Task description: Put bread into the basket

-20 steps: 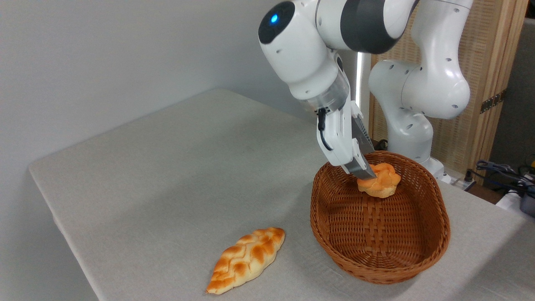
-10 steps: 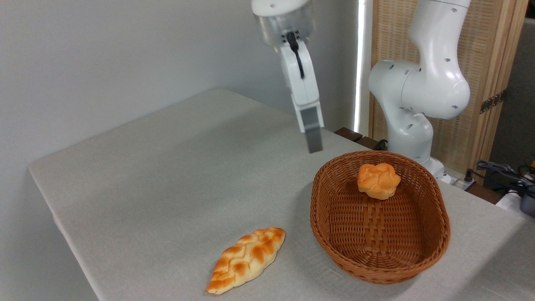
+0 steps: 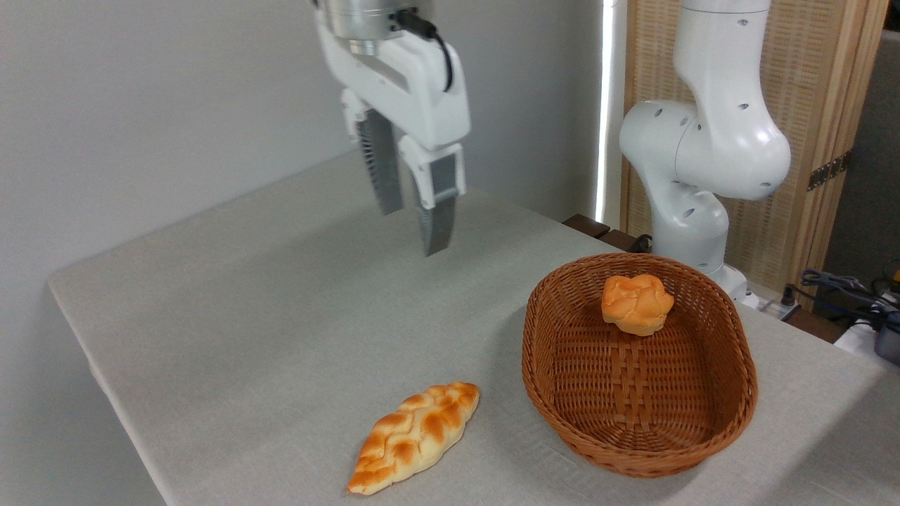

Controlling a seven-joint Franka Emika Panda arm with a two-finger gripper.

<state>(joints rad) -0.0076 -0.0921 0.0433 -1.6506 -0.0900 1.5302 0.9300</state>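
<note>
Single camera view. We read the placing step as done: the bread [image 3: 636,303] sits inside the basket [image 3: 731,414], at its far end, resting on the weave near the back wall, nothing touching it. We judge the task essentially complete; what is left, if anything, is parking the arm. A second loaf [image 3: 415,436] lies on the desk [image 3: 246,316] left of the basket, near the front edge, apart from the basket. If it also counts as bread, the next move would call for a drop over it and a grip across its narrow width, since it lies long and slanted. We can't say that is wanted.

Arm pose: gripper [image 3: 411,232] hangs high over the desk's far middle, well left of the basket and well apart from both breads. Fingers [image 3: 437,211] point down, roughly vertical. Jaws parted, a clear gap between them, nothing held, so released and empty. The wrist body above is cut off by the top edge. A black cable loops at its side. The arm's base and lower links stand behind the basket at right, in front of a wooden screen. Slight blur on the gripper.
</note>
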